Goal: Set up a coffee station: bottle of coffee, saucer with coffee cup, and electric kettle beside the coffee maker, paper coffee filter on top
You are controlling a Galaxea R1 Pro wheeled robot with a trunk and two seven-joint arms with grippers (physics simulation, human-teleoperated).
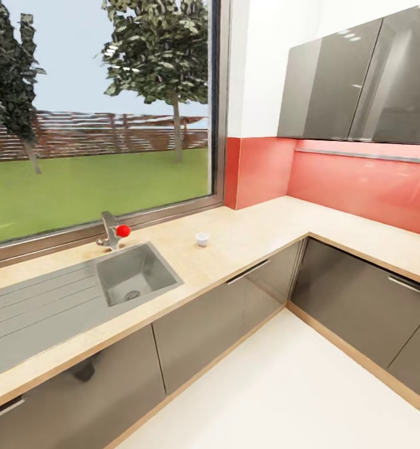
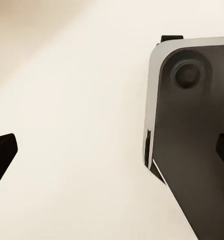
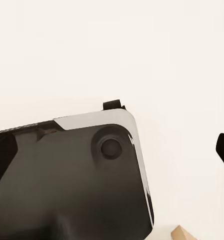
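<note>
The kitchen countertop runs under the window and turns along the red wall on the right. A small white coffee cup stands alone on it, to the right of the sink. My left gripper hangs open over pale floor, its black fingertips far apart. In the right wrist view my right gripper is open too, above the robot's dark base. The coffee maker, bottle of coffee, kitchen shelf, paper coffee filter, saucer and electric kettle are out of view.
A steel sink with a drainboard is set into the counter, with a tap with a red knob behind it. Glossy grey wall cabinets hang at the upper right. White floor lies in the corner between the grey cabinet fronts.
</note>
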